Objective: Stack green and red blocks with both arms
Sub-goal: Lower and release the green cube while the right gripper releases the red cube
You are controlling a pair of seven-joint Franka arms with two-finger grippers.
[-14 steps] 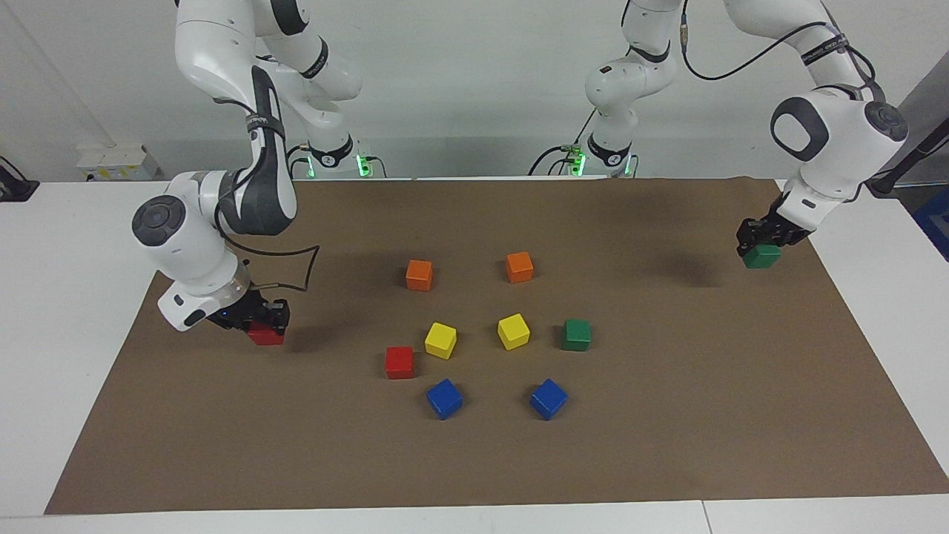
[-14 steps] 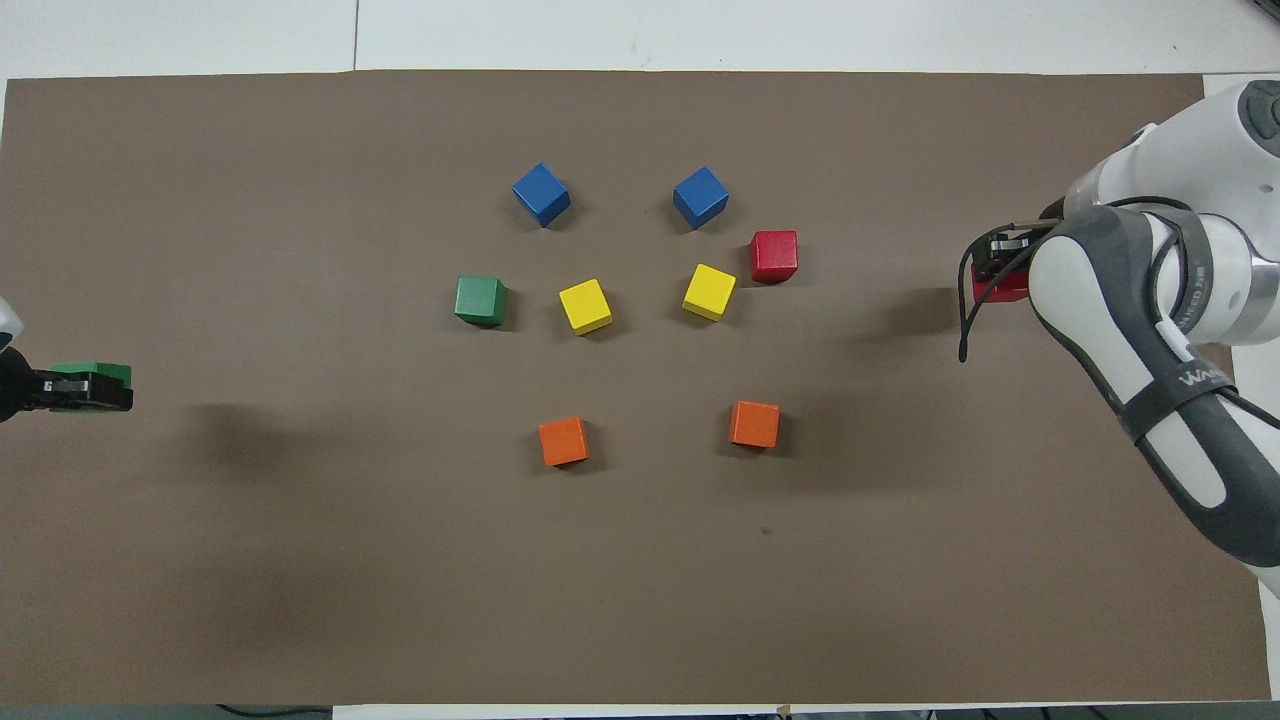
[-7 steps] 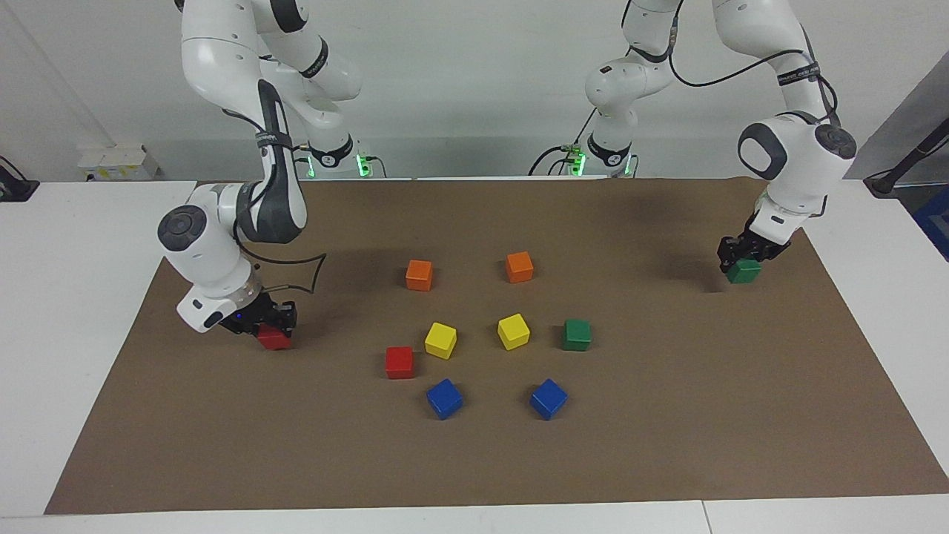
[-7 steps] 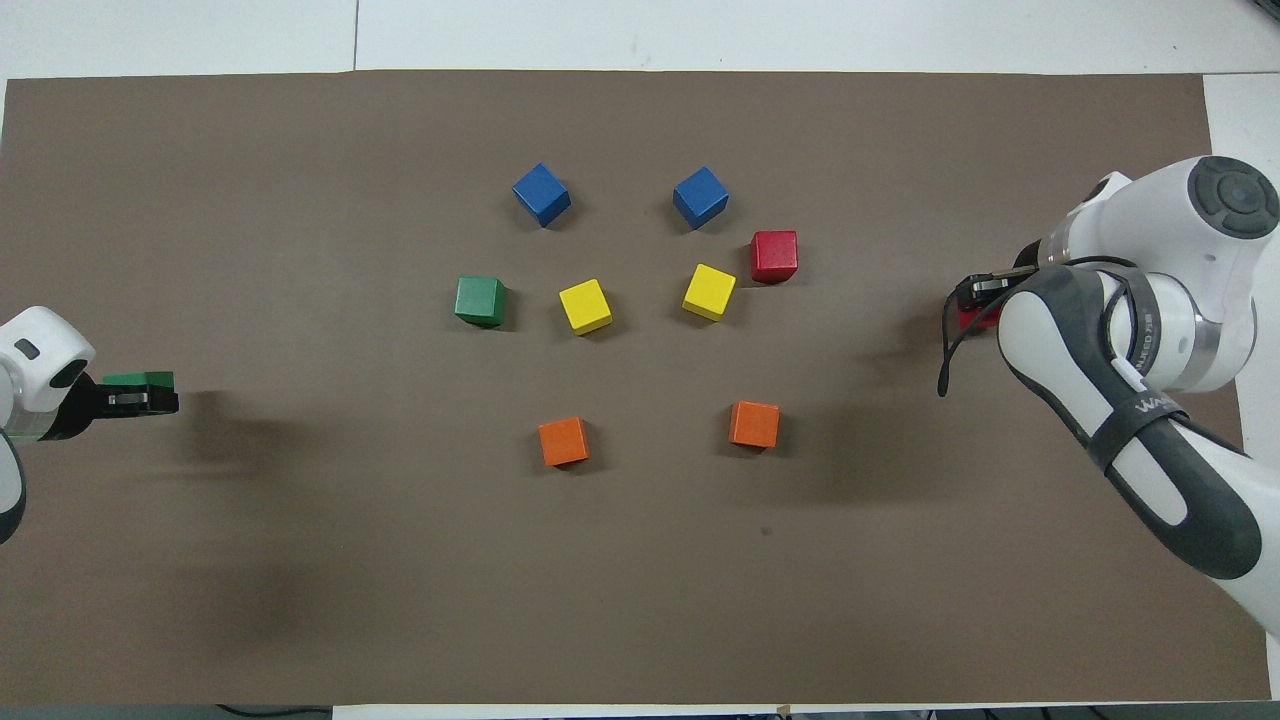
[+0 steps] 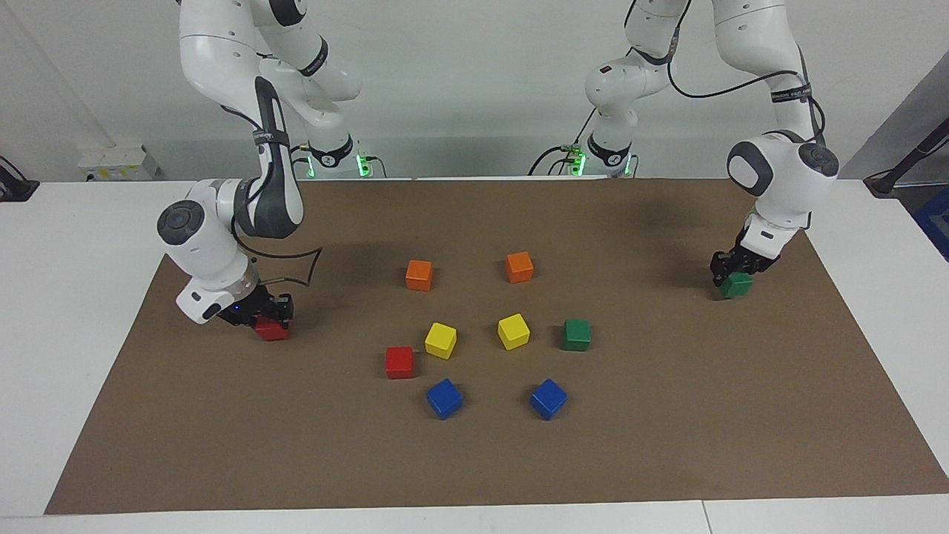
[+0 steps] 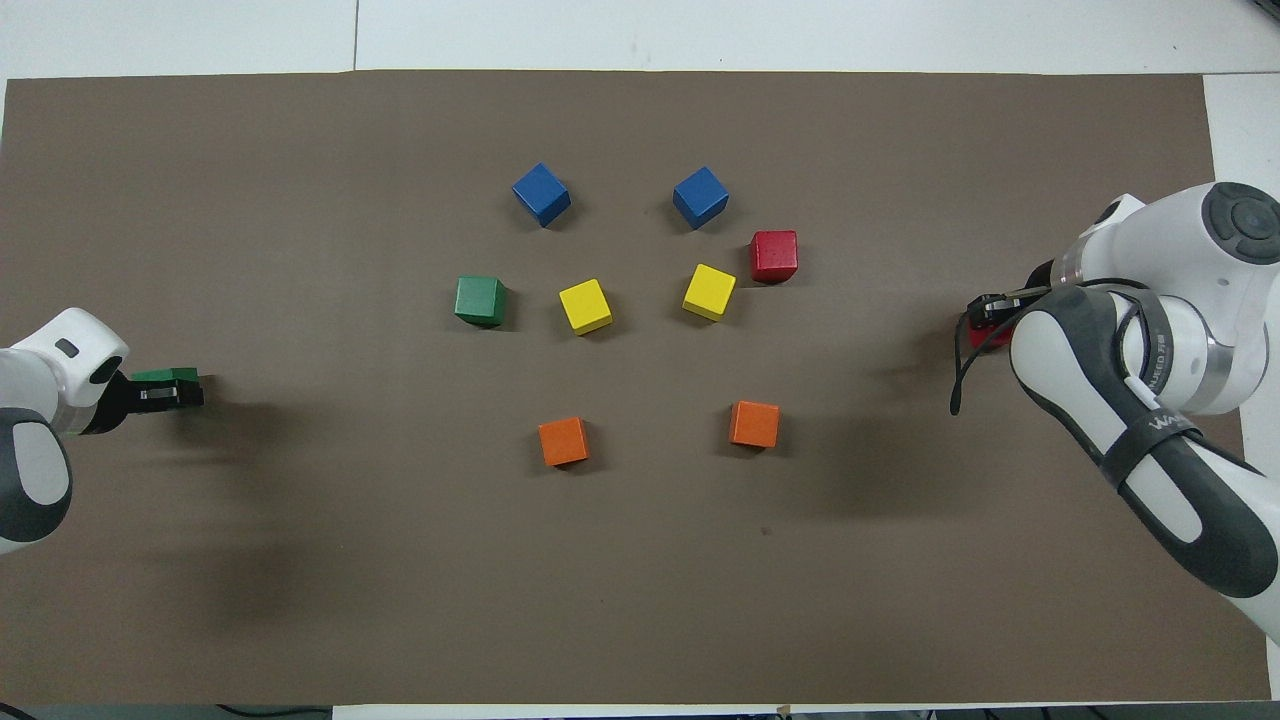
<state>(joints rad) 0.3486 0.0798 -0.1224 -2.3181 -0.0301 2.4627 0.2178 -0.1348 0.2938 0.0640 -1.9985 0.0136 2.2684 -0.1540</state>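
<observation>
My left gripper point(image 5: 731, 273) is shut on a dark green block point(image 5: 737, 286) and holds it low at the brown mat point(image 5: 667, 415), toward the left arm's end; both also show in the overhead view, the gripper point(image 6: 160, 397) and the block point(image 6: 166, 376). My right gripper point(image 5: 268, 317) is shut on a red block point(image 5: 272, 331), low at the mat toward the right arm's end; in the overhead view the arm partly hides this block point(image 6: 984, 336). A second green block point(image 5: 576, 334) and a second red block point(image 5: 399, 362) sit free in the middle cluster.
Two orange cubes point(image 5: 419, 274) point(image 5: 519, 266) lie nearest the robots in the cluster. Two yellow cubes point(image 5: 440, 340) point(image 5: 513, 331) sit in the middle, between the free red and green blocks. Two blue cubes point(image 5: 444, 398) point(image 5: 549, 398) lie farthest from the robots.
Both grippers have come down to the mat with their blocks and shifted inward toward the middle. The free cubes have not moved.
</observation>
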